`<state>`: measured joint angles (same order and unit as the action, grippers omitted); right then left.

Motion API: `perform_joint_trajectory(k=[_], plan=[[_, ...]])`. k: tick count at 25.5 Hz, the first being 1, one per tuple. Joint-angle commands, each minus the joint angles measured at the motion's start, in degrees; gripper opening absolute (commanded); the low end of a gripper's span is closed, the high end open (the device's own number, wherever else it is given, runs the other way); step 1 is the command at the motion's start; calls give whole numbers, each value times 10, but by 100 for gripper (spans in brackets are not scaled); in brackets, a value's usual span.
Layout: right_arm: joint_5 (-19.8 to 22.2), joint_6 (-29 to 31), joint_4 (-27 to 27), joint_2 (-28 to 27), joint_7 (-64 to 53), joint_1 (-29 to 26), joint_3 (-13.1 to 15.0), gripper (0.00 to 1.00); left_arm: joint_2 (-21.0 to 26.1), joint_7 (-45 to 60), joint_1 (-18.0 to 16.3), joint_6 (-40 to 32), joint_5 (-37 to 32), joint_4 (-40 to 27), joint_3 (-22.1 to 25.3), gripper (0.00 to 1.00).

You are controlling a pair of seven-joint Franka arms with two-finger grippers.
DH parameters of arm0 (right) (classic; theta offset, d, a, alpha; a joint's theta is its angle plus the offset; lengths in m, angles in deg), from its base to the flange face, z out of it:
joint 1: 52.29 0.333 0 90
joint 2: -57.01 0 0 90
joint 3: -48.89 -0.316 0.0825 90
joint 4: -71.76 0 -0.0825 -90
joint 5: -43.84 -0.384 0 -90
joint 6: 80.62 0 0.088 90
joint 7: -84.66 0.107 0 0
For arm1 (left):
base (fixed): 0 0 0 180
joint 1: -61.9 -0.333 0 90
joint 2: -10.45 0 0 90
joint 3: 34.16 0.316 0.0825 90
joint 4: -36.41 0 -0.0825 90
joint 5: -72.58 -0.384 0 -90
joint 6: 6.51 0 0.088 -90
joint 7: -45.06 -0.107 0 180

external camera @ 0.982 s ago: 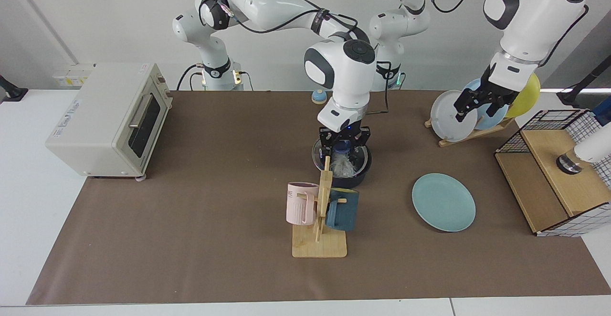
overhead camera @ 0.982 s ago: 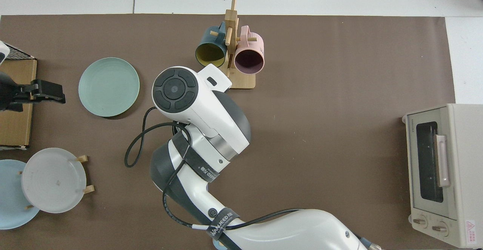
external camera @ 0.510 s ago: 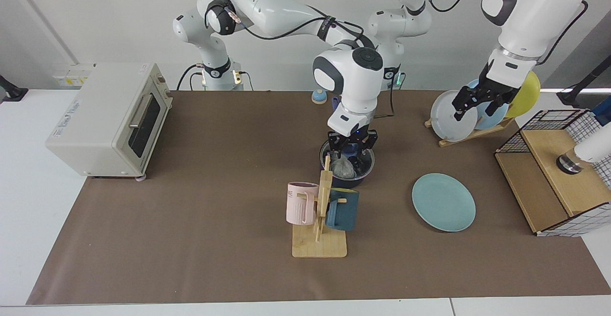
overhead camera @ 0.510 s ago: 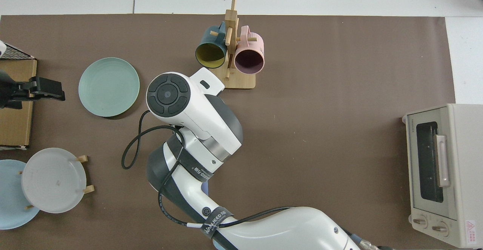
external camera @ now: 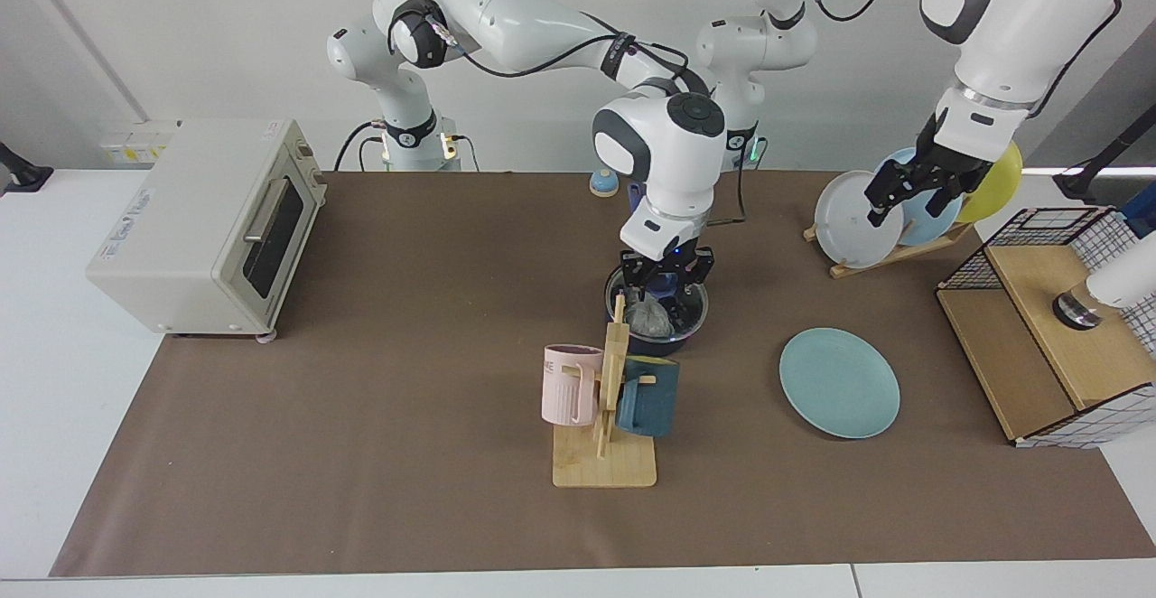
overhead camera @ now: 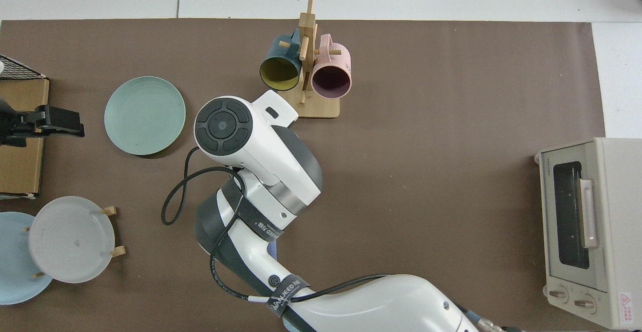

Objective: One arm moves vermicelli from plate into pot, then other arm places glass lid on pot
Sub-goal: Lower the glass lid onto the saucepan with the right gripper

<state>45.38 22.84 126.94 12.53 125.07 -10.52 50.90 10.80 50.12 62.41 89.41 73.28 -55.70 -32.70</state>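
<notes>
1. I see the right gripper (external camera: 666, 278) pointing straight down over the small dark navy saucepan (external camera: 657, 338), its black fingers standing to either side of the blue knob at the middle of the round clear glass lid (external camera: 673, 302).
2. Whether its jaws are pinching that knob or standing just off it, I cannot tell from the facing view.
3. The lid sits on the saucepan directly below the jaws, and under the glass I make out the pale clump of thin white vermicelli (external camera: 647, 316) inside the pan.
4. In the top view the right arm's white wrist covers the saucepan, the lid and the gripper, all but a bit of the saucepan's blue handle.
5. Just in front of those jaws, toward the camera, stands a wooden mug tree (external camera: 607, 417) with a pink mug (external camera: 568, 385) and a dark teal mug (external camera: 647, 397) hanging on it.
6. The round flat teal-green plate (external camera: 839, 382) lies bare on the brown mat, well off to the side of the right gripper and on the left arm's side.
7. The left gripper (external camera: 912, 192) waits in the air in front of the white plate (external camera: 846, 219) in the wooden rack, its jaws spread and holding nothing.
</notes>
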Motion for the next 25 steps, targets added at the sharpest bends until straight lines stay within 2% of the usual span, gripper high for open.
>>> perform_joint_trajectory(k=[1, 25], plan=[[5, -13, -20, -7, 6, -1, -3, 0, -9, -22, 8, -12, 3, -3, 8, 100], [-1, -13, 9, -2, 5, 3, -3, 0, -8, -19, 10, -12, 3, 1, 8, 100]])
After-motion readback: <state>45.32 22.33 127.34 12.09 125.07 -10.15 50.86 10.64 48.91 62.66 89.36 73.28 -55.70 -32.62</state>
